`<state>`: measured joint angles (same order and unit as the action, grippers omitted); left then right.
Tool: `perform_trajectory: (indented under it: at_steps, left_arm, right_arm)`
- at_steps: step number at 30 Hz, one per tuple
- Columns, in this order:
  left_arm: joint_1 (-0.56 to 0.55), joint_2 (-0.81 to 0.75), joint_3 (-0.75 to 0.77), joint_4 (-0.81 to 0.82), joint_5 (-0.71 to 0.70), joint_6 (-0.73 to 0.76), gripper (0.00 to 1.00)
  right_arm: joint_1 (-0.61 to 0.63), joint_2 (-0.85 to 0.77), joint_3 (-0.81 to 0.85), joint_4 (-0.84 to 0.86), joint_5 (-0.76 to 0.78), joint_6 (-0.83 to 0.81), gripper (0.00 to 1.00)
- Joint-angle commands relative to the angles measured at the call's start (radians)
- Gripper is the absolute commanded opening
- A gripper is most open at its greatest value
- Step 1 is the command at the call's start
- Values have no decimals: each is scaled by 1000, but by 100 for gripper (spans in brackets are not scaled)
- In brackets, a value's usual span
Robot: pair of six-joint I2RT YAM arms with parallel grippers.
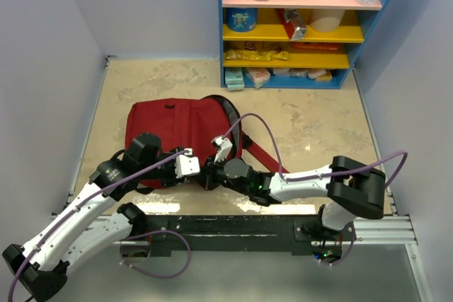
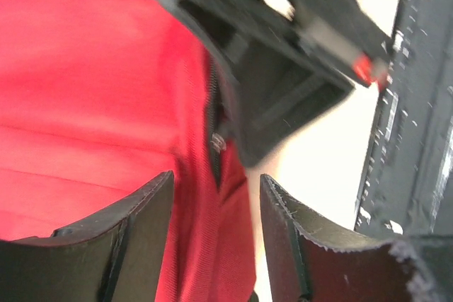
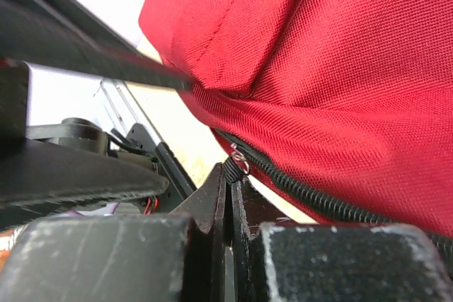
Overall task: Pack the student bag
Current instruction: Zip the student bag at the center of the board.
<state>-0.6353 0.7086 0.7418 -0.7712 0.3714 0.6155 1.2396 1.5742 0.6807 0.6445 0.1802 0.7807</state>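
My right gripper (image 3: pixel 228 183) is pinched tight, jaws pressed together on the black tab of the zipper pull (image 3: pixel 238 160), right at the lower edge of the student bag (image 1: pixel 173 129). My left gripper (image 2: pixel 216 206) sits part open just beside it, red fabric showing between the fingers (image 2: pixel 134 235), holding nothing.

The bag lies flat on the worktop (image 1: pixel 311 118), centre-left in the overhead view, with both my wrists crowded at its lower edge.

Here is the worry. That tab is small and I have only its tip, so a sideways tug could pop it out of the pinch. With my left gripper not clamping any fabric, I judge the whole bag would slide along the worktop instead of the zipper (image 3: pixel 304 192) running. My two wrists are also very close, and a careless swing could knock one into the other.

Orientation: the bag's long axis runs left to right across the overhead frame. The black handle (image 1: pixel 232 114) curls at the right end, so I read the top as pointing right, and the red strap (image 1: pixel 265 155) trails toward the lower right.
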Motion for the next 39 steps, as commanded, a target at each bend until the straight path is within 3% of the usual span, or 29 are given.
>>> perform_trajectory:
  at_steps: [1, 6, 15, 19, 21, 22, 26, 27, 28, 29, 39]
  left_arm:
    - [0, -11, -8, -51, 92, 99, 56]
    - [0, 9, -76, 29, 93, 122, 52]
    - [-3, 117, -127, 237, 81, 110, 30]
    - [-9, 118, -142, 254, 67, 102, 8]
    - [-9, 111, -150, 260, 48, 92, 4]
    - [-9, 94, -150, 266, 29, 89, 5]
    - [-9, 25, -108, 228, 35, 72, 26]
    - [-9, 13, -99, 211, 40, 75, 33]
    - [-9, -13, -94, 184, 43, 75, 50]
    - [-9, -27, -91, 175, 38, 75, 56]
    - [-9, -110, -130, 231, -23, 92, 59]
  right_arm:
    - [1, -109, -1, -68, 93, -11, 0]
    - [1, -146, 0, -140, 105, -12, 0]
    - [0, -132, 5, -123, 61, 2, 0]
    - [1, -143, 8, -123, 45, 0, 0]
    - [0, -152, 10, -131, 44, -1, 0]
    - [1, -155, 11, -132, 42, -3, 0]
    - [1, -146, 14, -140, 31, 3, 0]
    - [0, -143, 14, -137, 27, 5, 0]
    - [0, -138, 14, -137, 25, 6, 0]
    - [0, -137, 17, -132, 24, 8, 0]
    - [0, -126, 16, -118, 7, 15, 0]
